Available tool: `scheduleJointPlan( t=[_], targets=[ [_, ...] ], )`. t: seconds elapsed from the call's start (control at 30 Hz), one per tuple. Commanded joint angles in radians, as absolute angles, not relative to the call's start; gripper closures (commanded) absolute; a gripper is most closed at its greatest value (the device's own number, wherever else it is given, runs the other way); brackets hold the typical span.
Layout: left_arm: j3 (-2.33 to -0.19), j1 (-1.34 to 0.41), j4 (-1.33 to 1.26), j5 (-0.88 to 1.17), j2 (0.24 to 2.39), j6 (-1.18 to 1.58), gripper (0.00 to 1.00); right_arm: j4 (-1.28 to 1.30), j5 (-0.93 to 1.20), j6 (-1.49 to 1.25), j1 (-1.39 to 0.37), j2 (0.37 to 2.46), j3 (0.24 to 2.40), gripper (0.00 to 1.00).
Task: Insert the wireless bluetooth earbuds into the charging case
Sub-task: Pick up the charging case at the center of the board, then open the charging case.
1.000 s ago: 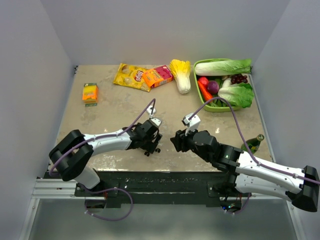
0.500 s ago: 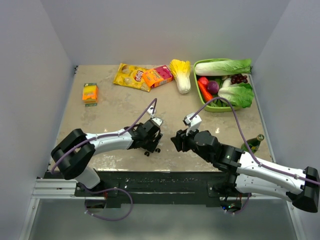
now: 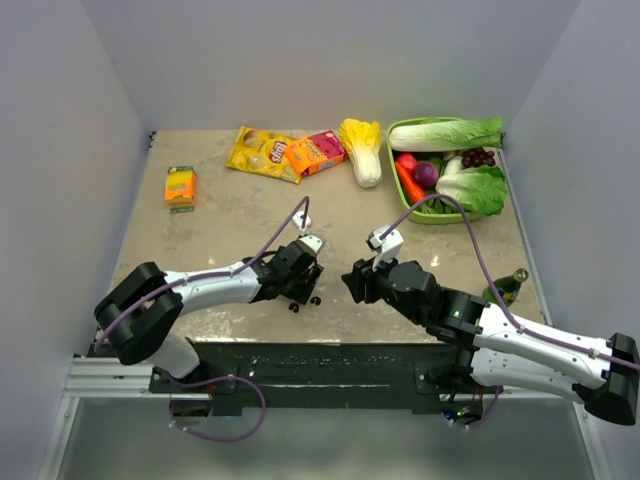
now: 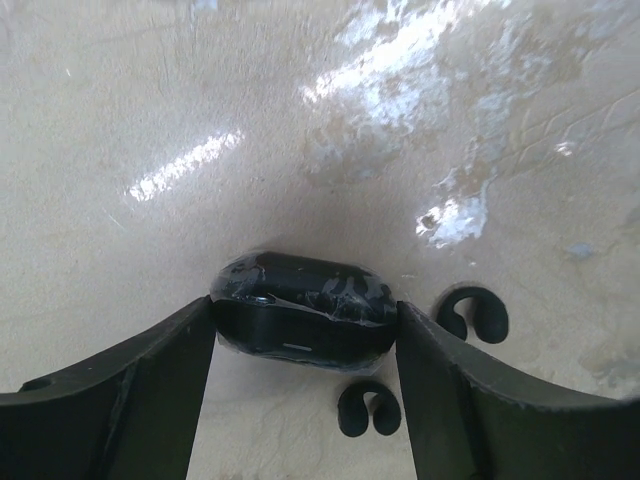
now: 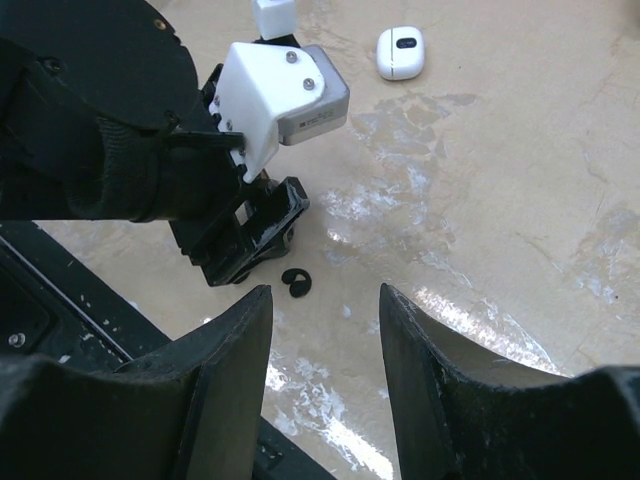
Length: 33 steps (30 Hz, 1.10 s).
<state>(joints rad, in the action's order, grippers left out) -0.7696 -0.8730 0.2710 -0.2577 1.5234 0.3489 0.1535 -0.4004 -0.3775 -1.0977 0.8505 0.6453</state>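
Note:
My left gripper (image 4: pixel 305 318) is shut on the black oval charging case (image 4: pixel 300 295), which rests closed on the table. Two glossy black earbuds lie beside it: one (image 4: pixel 472 315) just outside the right finger, one (image 4: pixel 368 410) between the fingers below the case. In the top view the left gripper (image 3: pixel 302 287) is at the table's front middle, with the black buds (image 3: pixel 315 299) by it. My right gripper (image 5: pixel 323 300) is open and empty, hovering to the right of the left gripper; one black bud (image 5: pixel 296 283) lies ahead of it. No white earbuds show.
A closed white case (image 5: pixel 401 52) lies behind the left gripper, also in the top view (image 3: pixel 303 221). A green basket (image 3: pixel 400 190) of vegetables stands back right. Snack packs (image 3: pixel 262 153), a cabbage (image 3: pixel 363 150) and an orange box (image 3: pixel 180 186) lie at the back. A bottle (image 3: pixel 508 287) stands right.
The left arm's elbow has shifted slightly left and down. Both grippers stay almost where they were.

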Motion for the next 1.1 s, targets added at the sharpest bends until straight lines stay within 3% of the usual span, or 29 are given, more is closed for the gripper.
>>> scheduleJointPlan(
  t=[0.0,0.17,0.27,0.4,0.53,0.63,1.07],
  targets=[
    [-0.761,-0.876,0.118,-0.265,1.424,0.351,1.0,0.132,-0.433,-0.379,-1.097,0.838,0.704,0.5],
    [-0.727,-0.876,-0.096,-0.35,1.286,0.307,1.0,0.115,-0.483,-0.396,-1.097,0.827,0.738,0.49],
    [-0.602,-0.876,-0.316,-0.351,1.163,0.269,1.0,0.092,-0.495,-0.402,-1.097,0.825,0.752,0.46],
    [-0.404,-0.88,-0.656,-0.238,1.028,0.172,1.0,0.164,-0.445,-0.405,-1.097,0.851,0.825,0.42],
    [-0.201,-0.896,-1.057,-0.091,0.941,0.039,1.0,0.212,-0.358,-0.387,-1.098,0.879,0.914,0.27],
    [-0.085,-0.905,-1.234,-0.048,0.927,0.005,1.0,0.259,-0.321,-0.373,-1.097,0.919,0.975,0.25],
    [-0.057,-0.979,-1.299,-0.023,0.943,-0.121,1.0,0.284,-0.121,-0.34,-1.098,1.101,1.045,0.24]
  ],
)
